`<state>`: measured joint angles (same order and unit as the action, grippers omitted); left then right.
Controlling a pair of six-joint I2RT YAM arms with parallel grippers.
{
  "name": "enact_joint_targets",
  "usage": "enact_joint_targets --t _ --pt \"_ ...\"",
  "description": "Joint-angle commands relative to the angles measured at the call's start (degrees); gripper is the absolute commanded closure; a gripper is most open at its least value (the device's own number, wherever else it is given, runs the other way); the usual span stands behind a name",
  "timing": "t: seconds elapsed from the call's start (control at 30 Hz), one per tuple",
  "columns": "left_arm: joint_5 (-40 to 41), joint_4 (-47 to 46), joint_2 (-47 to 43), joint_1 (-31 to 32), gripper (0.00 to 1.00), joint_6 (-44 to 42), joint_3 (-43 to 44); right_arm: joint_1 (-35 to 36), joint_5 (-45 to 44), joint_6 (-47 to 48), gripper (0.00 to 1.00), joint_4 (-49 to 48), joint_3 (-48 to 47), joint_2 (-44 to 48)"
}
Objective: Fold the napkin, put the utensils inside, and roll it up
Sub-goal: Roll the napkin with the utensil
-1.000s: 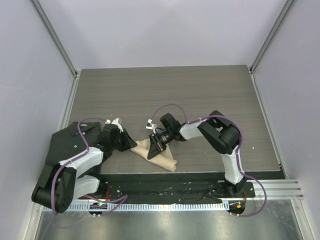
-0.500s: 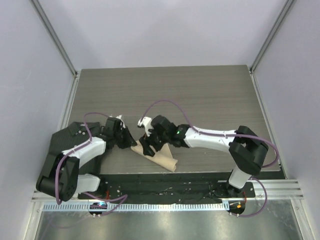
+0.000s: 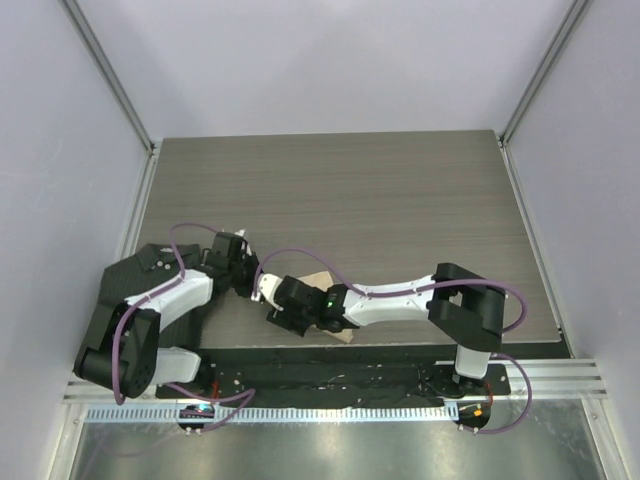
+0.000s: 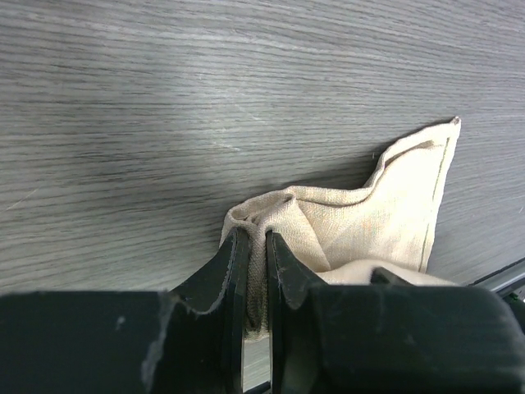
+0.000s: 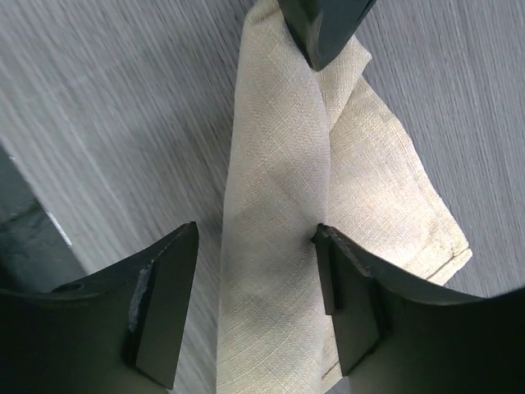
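Observation:
The beige napkin (image 3: 318, 279) lies bunched and partly rolled near the table's front edge, mostly under my right arm. My left gripper (image 3: 252, 287) is shut on a pinched fold at the napkin's left end (image 4: 256, 246); the rest of the cloth (image 4: 377, 205) spreads to the right. My right gripper (image 3: 276, 306) is open, its fingers (image 5: 168, 271) straddling the long folded strip of napkin (image 5: 275, 230) just short of the left gripper's tip (image 5: 324, 29). No utensils are in view; I cannot tell whether they are inside the cloth.
A dark ribbed cloth (image 3: 118, 292) lies at the table's left edge, partly under my left arm. The black front rail (image 3: 330, 372) runs just below the napkin. Side walls enclose the table.
My right arm has stayed low to the left, opening its gripper over the napkin's left part. My left gripper has stayed shut on the napkin's end.

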<state>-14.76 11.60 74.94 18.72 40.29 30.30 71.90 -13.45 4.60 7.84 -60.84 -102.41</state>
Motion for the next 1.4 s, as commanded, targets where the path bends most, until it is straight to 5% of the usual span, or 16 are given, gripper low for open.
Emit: enact_joint_targets --t 0.0,0.1,0.3,0.5,0.7,1.03,1.37 --pt "-1.1 3.2 0.1 -0.2 0.94 -0.5 1.2 0.1 -2.9 2.1 0.42 -1.5 -1.7 -1.5" --pt "-1.2 3.2 0.2 -0.2 0.94 -0.5 1.3 -0.1 -3.2 2.2 0.51 -0.5 -2.3 -3.3" --pt "-1.9 2.8 -1.1 -0.1 0.83 -0.9 1.2 -3.2 2.3 0.4 0.54 1.7 -2.1 -4.3" --pt "3.6 4.8 -7.5 -0.1 0.41 -0.4 1.5 -8.8 20.9 -3.8 0.61 2.4 -0.2 -3.8" --pt "11.3 7.7 -14.7 -0.2 0.21 0.3 -0.2 -12.8 35.0 -8.1 0.66 -1.0 2.6 -2.5" --pt "3.1 -1.7 -26.7 -0.2 0.23 0.7 -7.4 -20.3 54.7 -15.6 0.68 -11.0 5.6 -5.4" --pt "-2.2 -10.3 -20.4 -0.2 0.36 0.6 -10.4 -24.3 63.2 -19.8 0.7 -17.1 5.3 -10.4"
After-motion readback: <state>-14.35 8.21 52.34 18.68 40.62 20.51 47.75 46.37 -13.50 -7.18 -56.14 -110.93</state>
